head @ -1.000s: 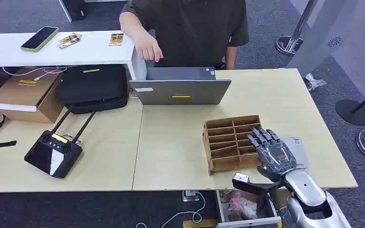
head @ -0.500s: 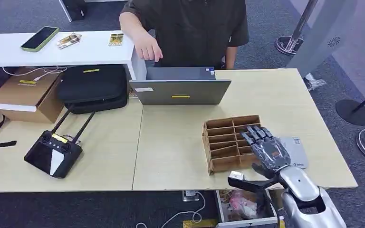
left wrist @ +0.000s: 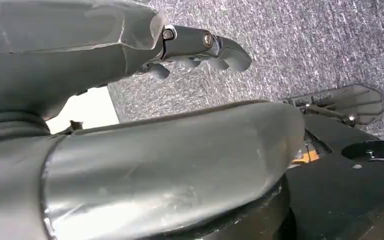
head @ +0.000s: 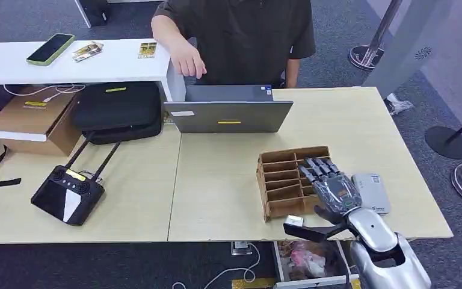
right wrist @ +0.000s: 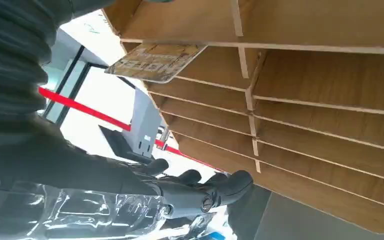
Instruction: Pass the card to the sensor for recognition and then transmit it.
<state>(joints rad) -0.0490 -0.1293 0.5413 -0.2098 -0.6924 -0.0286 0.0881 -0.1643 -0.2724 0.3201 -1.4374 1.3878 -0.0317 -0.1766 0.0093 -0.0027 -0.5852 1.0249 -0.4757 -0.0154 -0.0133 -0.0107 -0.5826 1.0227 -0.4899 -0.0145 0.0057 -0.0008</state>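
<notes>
A brown cardboard organizer (head: 280,180) with several slots stands on the table's right half. My right hand (head: 331,189) hovers over its right side, fingers stretched forward and thumb out to the left, holding nothing. In the right wrist view a card (right wrist: 155,61) lies in one slot of the organizer (right wrist: 320,85), apart from the dark fingers (right wrist: 200,192). The grey sensor (head: 373,191) lies flat on the table just right of the hand. My left hand (left wrist: 200,47) hangs over grey carpet with nothing in it.
A grey laptop (head: 228,114) stands behind the organizer, with a person (head: 240,30) behind it. A black controller (head: 66,195), black bag (head: 117,108) and cardboard box (head: 33,117) sit at the left. A white shelf holds a phone (head: 50,48) and cards (head: 147,50).
My right hand has slid left and a little forward, from over the sensor to over the organizer's right side. The sensor now lies uncovered.
</notes>
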